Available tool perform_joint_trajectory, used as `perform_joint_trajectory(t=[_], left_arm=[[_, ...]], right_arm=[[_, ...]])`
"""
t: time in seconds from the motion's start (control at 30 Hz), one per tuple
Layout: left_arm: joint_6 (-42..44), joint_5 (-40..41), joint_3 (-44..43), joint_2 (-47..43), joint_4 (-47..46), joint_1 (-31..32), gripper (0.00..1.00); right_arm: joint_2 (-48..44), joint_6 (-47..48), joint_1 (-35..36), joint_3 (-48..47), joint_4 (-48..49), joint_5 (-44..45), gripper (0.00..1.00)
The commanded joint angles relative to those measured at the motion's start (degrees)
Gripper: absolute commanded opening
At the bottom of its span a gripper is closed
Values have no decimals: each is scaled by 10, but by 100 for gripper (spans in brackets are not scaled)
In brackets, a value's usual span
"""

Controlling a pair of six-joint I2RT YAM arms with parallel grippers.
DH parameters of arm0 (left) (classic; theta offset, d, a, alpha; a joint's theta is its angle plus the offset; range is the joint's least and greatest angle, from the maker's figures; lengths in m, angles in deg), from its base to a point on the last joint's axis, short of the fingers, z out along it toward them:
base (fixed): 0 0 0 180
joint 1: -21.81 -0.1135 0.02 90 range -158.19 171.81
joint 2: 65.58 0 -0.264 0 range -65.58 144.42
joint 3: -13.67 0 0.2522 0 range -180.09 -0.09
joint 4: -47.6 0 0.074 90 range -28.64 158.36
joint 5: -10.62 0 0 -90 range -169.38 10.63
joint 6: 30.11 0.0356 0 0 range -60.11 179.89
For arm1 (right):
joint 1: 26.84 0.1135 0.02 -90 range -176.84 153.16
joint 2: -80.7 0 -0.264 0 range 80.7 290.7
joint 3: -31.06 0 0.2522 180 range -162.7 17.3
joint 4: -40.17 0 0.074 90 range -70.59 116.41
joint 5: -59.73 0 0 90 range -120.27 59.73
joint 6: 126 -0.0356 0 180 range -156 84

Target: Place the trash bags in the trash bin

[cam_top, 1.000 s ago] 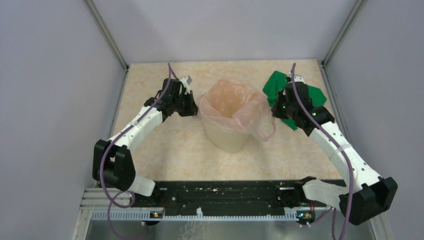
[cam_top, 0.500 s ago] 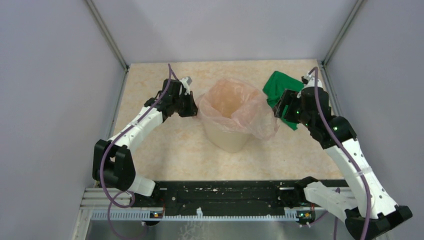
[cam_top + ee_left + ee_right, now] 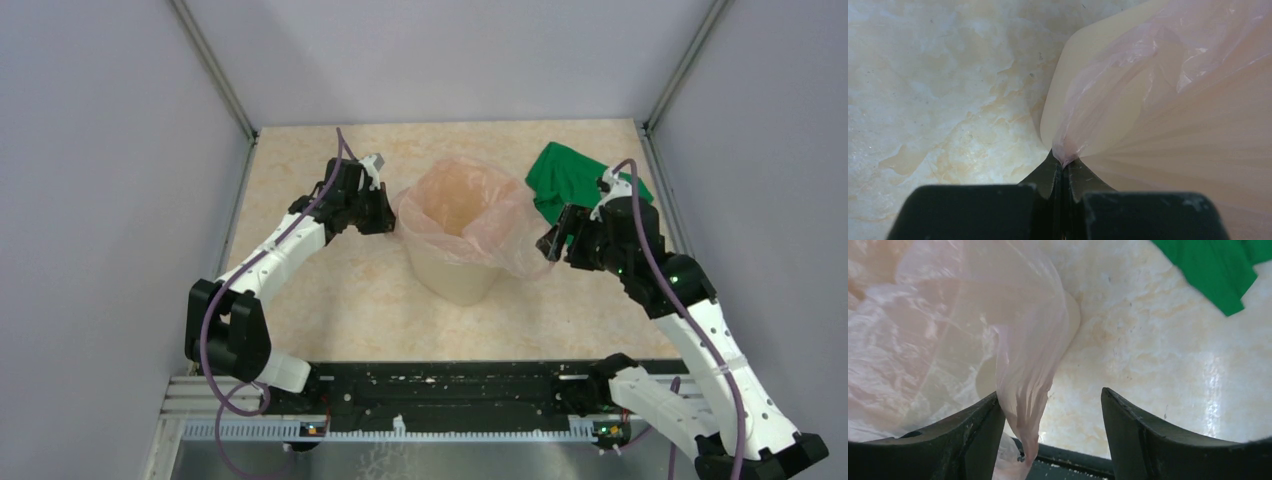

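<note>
The cream-beige trash bin (image 3: 452, 278) stands mid-table with the pale-pink trash bag (image 3: 465, 205) spread over its mouth and drooping down its right side. My left gripper (image 3: 388, 213) is at the bin's left rim, shut on a pinched corner of the trash bag (image 3: 1158, 75); in the left wrist view my left gripper (image 3: 1064, 162) has its jaws together round the film. My right gripper (image 3: 551, 240) stands open by the bin's right side. A loose fold of the trash bag (image 3: 1023, 340) hangs between its jaws, against the left finger (image 3: 978, 430); my right gripper (image 3: 1050, 393) is not closed on it.
A green cloth (image 3: 565, 178) lies on the table behind my right gripper, also showing as the green cloth (image 3: 1218, 265) in the right wrist view. Grey enclosure walls (image 3: 120, 150) stand on three sides. A black rail (image 3: 450, 385) runs along the near edge.
My right gripper has opened and let go of the bag's right edge, then moved a little nearer beside the bin. The left arm and bin have stayed put.
</note>
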Motion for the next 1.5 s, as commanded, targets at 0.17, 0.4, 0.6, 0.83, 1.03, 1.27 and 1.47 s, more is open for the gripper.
perform_joint_trajectory(t=[0.17, 0.4, 0.6, 0.83, 1.03, 1.27, 1.47], left_arm=[[-6, -7, 3, 2, -8, -2, 0], [-19, -14, 8, 17, -15, -9, 0], [-22, -13, 3, 36, -11, -27, 0], [-26, -4, -4, 83, -1, -54, 0], [-24, 14, -16, 110, 10, -62, 0], [-18, 47, -25, 147, 17, -75, 0], [-19, 54, -27, 173, 17, -98, 0]], right_arm=[[-15, -61, -4, 130, 82, -35, 13], [8, -82, -4, 215, 145, -17, 0], [57, -88, -4, 263, 198, 13, 0], [123, -99, -5, 296, 260, 49, 0], [164, -91, -5, 289, 264, 77, 0], [191, -82, -34, 304, 279, 78, 0], [205, -71, -85, 318, 308, 43, 0]])
